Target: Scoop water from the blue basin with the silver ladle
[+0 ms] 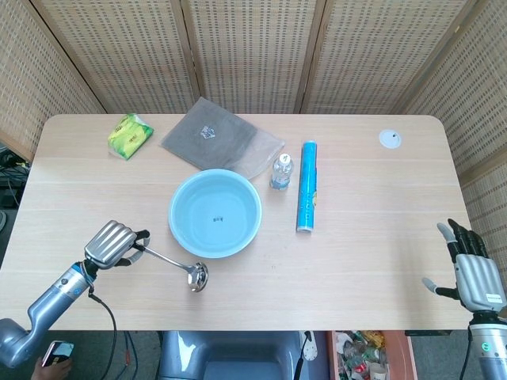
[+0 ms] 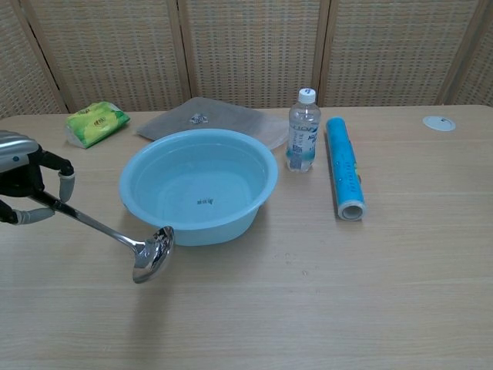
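At worktop's (image 1: 380, 237) near left: left hand (image 1: 109, 242) gripping silver ladle (image 2: 115, 236) by handle, bowl raised beside blue basin (image 1: 215, 213), just short of its rim. Far right: right hand (image 1: 473, 271) empty, fingers spread.

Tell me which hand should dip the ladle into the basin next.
Left. The left hand already grips the silver ladle by its handle, its bowl just beside the blue basin. The right hand holds nothing, at the right table edge, well away from both.
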`<control>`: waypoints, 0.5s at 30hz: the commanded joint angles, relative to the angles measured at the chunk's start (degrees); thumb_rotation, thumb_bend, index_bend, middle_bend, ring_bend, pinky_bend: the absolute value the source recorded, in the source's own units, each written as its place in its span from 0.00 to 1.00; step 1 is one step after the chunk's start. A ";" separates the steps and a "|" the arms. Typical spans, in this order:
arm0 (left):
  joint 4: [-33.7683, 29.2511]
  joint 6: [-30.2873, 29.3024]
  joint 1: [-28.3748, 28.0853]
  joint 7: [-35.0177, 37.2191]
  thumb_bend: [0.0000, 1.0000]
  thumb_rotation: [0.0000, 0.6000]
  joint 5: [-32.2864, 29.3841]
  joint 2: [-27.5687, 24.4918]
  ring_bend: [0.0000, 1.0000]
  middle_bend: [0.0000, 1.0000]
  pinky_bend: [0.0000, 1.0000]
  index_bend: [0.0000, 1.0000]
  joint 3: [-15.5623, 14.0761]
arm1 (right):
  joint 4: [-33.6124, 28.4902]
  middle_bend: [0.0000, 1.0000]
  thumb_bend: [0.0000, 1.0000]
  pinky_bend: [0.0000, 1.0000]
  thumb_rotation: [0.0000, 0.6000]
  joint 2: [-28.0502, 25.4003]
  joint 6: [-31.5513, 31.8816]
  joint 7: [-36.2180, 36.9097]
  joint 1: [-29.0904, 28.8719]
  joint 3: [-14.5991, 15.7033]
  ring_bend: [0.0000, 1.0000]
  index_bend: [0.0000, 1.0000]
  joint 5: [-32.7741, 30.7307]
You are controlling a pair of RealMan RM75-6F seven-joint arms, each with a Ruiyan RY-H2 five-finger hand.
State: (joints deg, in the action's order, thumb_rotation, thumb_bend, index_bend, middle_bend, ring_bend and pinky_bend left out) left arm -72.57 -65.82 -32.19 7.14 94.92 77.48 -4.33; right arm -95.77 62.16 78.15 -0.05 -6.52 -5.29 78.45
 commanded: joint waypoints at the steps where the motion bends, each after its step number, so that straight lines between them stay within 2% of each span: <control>1: -6.19 1.82 -2.17 -1.60 0.50 1.00 -1.38 -4.64 1.00 1.00 1.00 0.90 2.20 | -0.04 0.00 0.00 0.00 1.00 -0.01 0.02 -0.05 0.00 -0.01 0.00 0.00 -0.04; 4: -11.43 5.09 -5.21 -1.42 0.50 1.00 -3.32 -8.35 1.00 1.00 1.00 0.90 4.98 | -0.27 0.00 0.00 0.00 1.00 -0.21 0.27 0.07 0.12 -0.07 0.00 0.00 -0.06; 8: -15.50 11.72 -9.62 -5.92 0.50 1.00 -8.52 -11.16 1.00 1.00 1.00 0.90 9.01 | -0.42 0.00 0.00 0.00 1.00 -0.38 -0.08 0.25 0.04 -0.01 0.00 0.00 -0.19; 15: -15.09 25.12 -18.62 -17.11 0.51 1.00 -23.01 -10.61 1.00 1.00 1.00 0.90 14.69 | -0.27 0.00 0.00 0.00 1.00 -0.72 -0.34 1.14 -0.02 -0.17 0.00 0.00 -0.45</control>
State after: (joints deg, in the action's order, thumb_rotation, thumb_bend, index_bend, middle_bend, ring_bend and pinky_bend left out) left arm -87.66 -45.95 -46.47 -4.74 77.86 66.77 7.37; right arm -96.06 61.46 77.82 1.05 -6.54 -5.43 78.04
